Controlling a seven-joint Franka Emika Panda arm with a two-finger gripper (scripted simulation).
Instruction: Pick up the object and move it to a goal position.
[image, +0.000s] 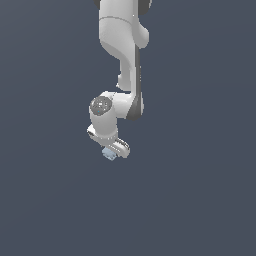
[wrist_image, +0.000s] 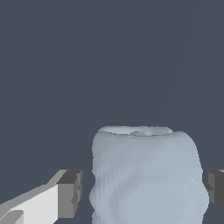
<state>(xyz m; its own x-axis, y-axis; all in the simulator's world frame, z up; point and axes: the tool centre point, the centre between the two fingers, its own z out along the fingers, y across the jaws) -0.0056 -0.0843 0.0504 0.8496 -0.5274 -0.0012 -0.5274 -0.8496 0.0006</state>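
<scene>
The object is a pale blue-grey lumpy chunk standing between my two fingers in the wrist view. My gripper is open around it. One grey pad stands a small gap away from the chunk, while the other pad is at its edge. In the exterior view the white gripper hangs low under the arm. Only a small corner of the object peeks out beneath it, toward the exterior view's left.
A flat dark grey-blue floor fills both views. The white arm comes down from the top of the exterior view. No goal marker shows.
</scene>
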